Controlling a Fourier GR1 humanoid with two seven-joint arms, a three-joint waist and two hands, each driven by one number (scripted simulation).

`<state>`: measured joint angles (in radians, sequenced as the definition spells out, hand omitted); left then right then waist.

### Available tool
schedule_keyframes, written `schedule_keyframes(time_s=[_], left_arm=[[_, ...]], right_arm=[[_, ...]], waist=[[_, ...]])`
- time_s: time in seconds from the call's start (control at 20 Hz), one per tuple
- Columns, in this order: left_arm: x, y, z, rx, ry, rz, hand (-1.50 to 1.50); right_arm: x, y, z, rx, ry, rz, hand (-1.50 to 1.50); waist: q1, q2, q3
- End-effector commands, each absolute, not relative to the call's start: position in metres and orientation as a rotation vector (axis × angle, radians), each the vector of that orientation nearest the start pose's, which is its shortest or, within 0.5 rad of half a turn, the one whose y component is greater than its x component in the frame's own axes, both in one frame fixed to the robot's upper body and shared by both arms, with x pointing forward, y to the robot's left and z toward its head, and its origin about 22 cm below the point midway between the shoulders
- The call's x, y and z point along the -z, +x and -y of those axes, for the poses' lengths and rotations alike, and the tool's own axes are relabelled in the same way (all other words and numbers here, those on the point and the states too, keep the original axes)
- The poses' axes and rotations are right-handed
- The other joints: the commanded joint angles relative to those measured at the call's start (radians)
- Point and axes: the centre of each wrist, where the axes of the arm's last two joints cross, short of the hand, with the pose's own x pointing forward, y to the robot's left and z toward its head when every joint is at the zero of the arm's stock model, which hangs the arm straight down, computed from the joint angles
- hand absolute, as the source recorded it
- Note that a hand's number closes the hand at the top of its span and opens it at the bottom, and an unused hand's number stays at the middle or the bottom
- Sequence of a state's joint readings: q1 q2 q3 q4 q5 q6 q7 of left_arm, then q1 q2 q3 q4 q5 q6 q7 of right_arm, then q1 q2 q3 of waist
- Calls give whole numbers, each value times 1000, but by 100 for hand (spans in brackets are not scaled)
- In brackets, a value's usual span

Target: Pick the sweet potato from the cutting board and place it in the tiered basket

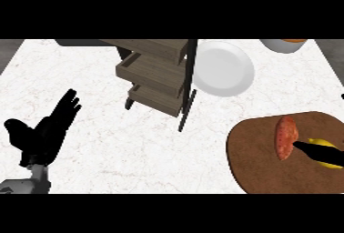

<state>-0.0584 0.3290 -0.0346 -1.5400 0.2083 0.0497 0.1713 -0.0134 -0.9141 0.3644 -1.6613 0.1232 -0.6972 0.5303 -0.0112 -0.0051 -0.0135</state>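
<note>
White marbled counter [107, 154] fills the view, with grey floor at the far corners. At the near right, a brown cutting board [259, 159] runs off the right and near edges. The sweet potato [287, 137] lies on it, long axis running near to far, its far end tipped slightly right.

Just right of it, a yellow item [322, 143] is partly hidden by the right hand [326, 155], which is mostly cut off; I cannot tell whether it is spread or closed. The left hand [43, 132] rests near left, fingers straight and apart.

The wooden tiered basket [158, 68] stands far centre, with a white plate [222, 68] beside it and a cropped bowl [285, 44] at the far right.
</note>
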Motion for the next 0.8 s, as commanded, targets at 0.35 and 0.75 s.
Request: schedule_keyframes(time_s=[0.35, 0.75], left_arm=[[-42, 261, -279, 124, 50, 1435, 0], [-38, 263, -292, 100, 59, 1433, 0]], right_arm=[[-176, 227, 265, -600, -905, 795, -150], [-150, 259, 244, -527, -964, 698, -150]], waist=[[46, 6, 9], [36, 10, 11]])
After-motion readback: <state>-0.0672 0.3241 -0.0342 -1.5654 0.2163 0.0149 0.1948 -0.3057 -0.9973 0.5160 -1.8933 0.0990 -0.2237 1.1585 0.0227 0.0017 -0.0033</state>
